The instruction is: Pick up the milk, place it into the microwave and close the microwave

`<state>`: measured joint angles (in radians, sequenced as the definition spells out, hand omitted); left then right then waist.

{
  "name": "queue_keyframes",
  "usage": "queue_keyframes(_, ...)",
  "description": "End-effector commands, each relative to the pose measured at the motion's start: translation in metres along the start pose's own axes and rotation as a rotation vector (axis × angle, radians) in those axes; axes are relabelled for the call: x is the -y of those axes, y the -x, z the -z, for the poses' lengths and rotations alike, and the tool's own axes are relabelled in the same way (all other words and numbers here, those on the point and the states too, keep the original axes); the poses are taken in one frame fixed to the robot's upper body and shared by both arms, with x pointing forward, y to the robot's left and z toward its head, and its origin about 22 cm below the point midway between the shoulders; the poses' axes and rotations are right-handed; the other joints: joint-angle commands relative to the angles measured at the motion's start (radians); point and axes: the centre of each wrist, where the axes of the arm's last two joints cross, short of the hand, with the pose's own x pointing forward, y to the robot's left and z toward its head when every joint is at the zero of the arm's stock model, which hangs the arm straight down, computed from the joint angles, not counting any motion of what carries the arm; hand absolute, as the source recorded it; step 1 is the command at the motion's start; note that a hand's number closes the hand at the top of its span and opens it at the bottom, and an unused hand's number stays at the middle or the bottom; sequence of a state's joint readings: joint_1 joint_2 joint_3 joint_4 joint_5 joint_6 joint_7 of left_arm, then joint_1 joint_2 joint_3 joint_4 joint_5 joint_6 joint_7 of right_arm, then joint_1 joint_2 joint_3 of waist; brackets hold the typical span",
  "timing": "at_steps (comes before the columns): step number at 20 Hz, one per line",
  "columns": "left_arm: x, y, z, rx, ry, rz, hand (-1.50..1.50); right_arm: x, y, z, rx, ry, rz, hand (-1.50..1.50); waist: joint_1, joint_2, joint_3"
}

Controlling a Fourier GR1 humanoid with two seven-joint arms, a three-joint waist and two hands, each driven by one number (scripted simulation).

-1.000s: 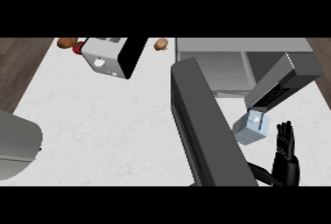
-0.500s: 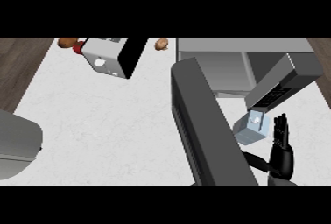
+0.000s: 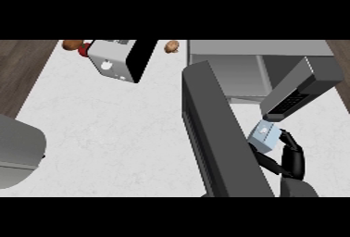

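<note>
Right robot hand (image 3: 290, 155) curled round the milk (image 3: 265, 136) carton's sides — seemingly light, stiff, crushable — beside the open microwave (image 3: 254, 74).

A kitchen is what is being looked down on here. A white speckled counter top (image 3: 116, 134) is seen stretching across the view, edged by dark wood flooring (image 3: 21, 74) at the left. A microwave (image 3: 273, 69) is set at the back right, its door (image 3: 219, 139) swung wide open (keypad panel showing). A toaster (image 3: 120, 60) is parked at the far edge.
</note>
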<state>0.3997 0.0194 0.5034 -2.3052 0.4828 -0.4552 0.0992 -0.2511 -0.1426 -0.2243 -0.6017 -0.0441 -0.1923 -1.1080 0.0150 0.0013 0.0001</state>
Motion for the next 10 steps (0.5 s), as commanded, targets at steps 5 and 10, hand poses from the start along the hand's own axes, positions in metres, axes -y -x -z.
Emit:
queue_keyframes(5, -0.009, 0.005, -0.015, -0.009, -0.004, 0.0, -1.5, -0.017, -0.011, 0.013, 0.208, 0.005, 0.022, 1.5, -0.006, -0.003, 0.0)
queue_keyframes(10, -0.005, 0.003, 0.008, 0.02, 0.019, 0.003, -1.5, 0.004, -0.008, 0.055, 0.109, -0.297, 0.115, 1.5, 0.019, 0.011, 0.004)
